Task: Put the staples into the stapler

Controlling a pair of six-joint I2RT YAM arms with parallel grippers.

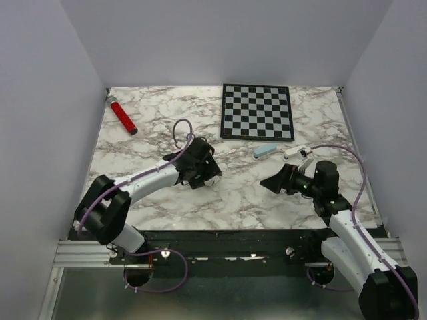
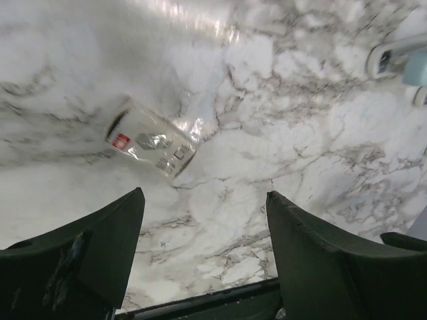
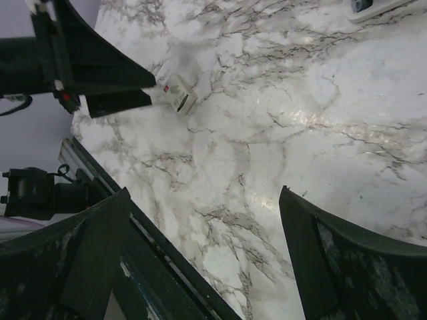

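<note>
We look down on a marble table [image 1: 233,200] with two robot arms bolted at its near edge. The stapler [image 1: 265,151], small with a light blue top, lies right of centre, just below a black-and-white checkerboard [image 1: 257,112]. A mostly white oblong bar [image 1: 295,153] lies near it on the right, apart from it. A red cylinder [image 1: 123,115] lies well away at the far left.

The left claw [image 2: 203,197] hangs low over the middle of the table, its two dark fingers spread wide with only bare marble between them. A small cream box [image 2: 152,145] with a red mark lies tilted just ahead of the fingers, nearer the left one, and is not gripped.

The right claw [image 3: 203,193] hangs near the stapler, on the side nearer the arm bases, pointing towards the left arm. Its fingers are also spread wide and hold nothing.

We cannot make out the staples strip in any view.
</note>
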